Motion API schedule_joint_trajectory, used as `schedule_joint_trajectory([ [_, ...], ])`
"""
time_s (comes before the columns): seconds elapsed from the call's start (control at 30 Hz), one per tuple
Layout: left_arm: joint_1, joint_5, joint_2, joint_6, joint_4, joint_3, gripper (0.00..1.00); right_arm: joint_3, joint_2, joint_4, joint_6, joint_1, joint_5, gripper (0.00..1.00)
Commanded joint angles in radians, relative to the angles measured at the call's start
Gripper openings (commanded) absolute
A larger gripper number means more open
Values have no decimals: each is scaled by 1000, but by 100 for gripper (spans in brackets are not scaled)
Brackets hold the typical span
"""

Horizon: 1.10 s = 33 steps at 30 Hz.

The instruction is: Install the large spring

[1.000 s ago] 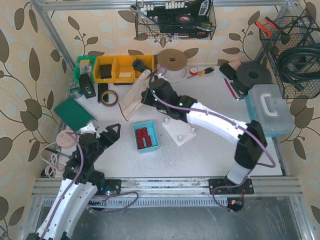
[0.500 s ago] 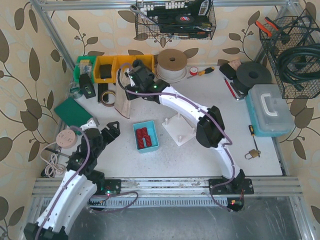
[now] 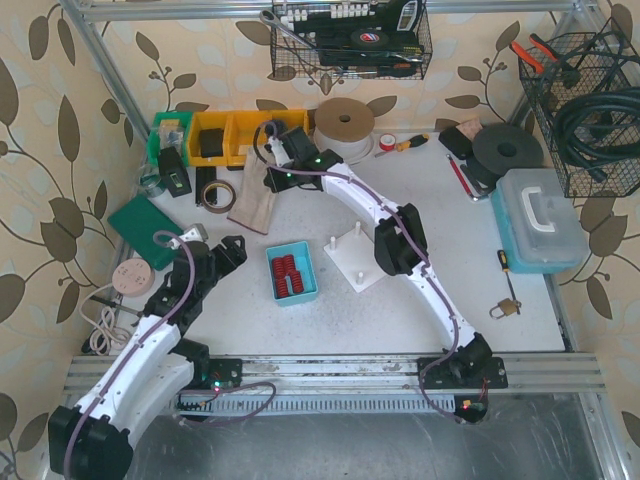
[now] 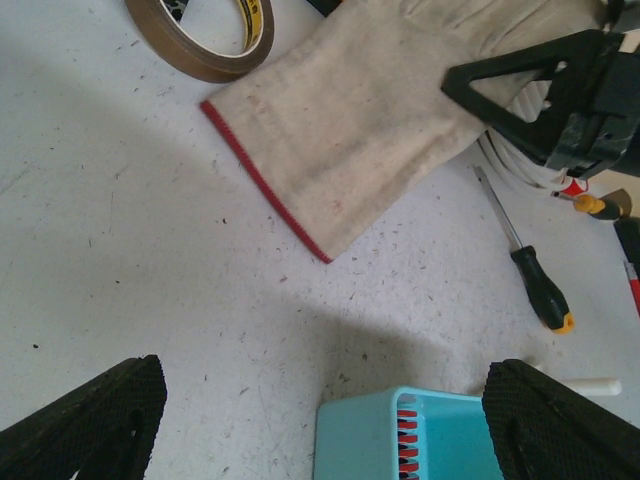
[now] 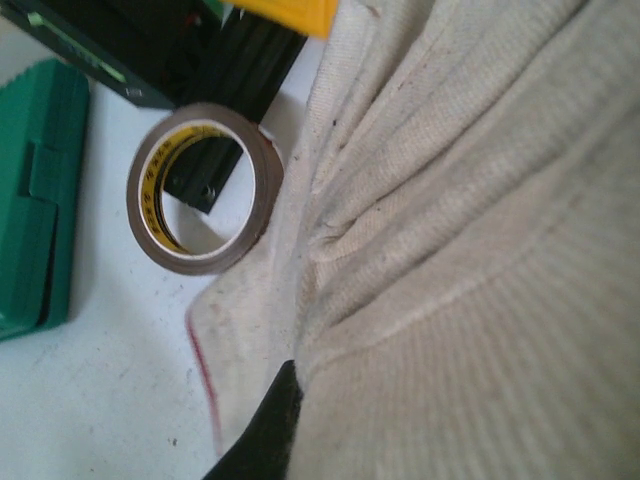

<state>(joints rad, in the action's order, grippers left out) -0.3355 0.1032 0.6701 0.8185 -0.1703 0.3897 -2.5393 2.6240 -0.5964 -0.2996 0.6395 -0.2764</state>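
A white table is being viewed from above. The right arm is being stretched to the far left, and the right gripper is being held against the far end of a beige glove. It is clenched on the glove. The left gripper is being held spread wide and empty, low over the table. Beside a white peg base, red springs are being stored in a blue bin. A tape roll is lying beside the glove.
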Motion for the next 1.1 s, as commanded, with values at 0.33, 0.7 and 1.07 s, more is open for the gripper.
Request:
schedule_joint_trajectory([
  [0.33,-5,-35,120,-53,34,105,89,90,-121,-62,76,17,31,94],
  [0.7,-6,-71,151,-55,-31,138,89,514,-490,41,-3,35,129,88],
  [1.07,-69,-113,206,-44,-276,267,74,1339,-1077,318,-116,125,369,86],
])
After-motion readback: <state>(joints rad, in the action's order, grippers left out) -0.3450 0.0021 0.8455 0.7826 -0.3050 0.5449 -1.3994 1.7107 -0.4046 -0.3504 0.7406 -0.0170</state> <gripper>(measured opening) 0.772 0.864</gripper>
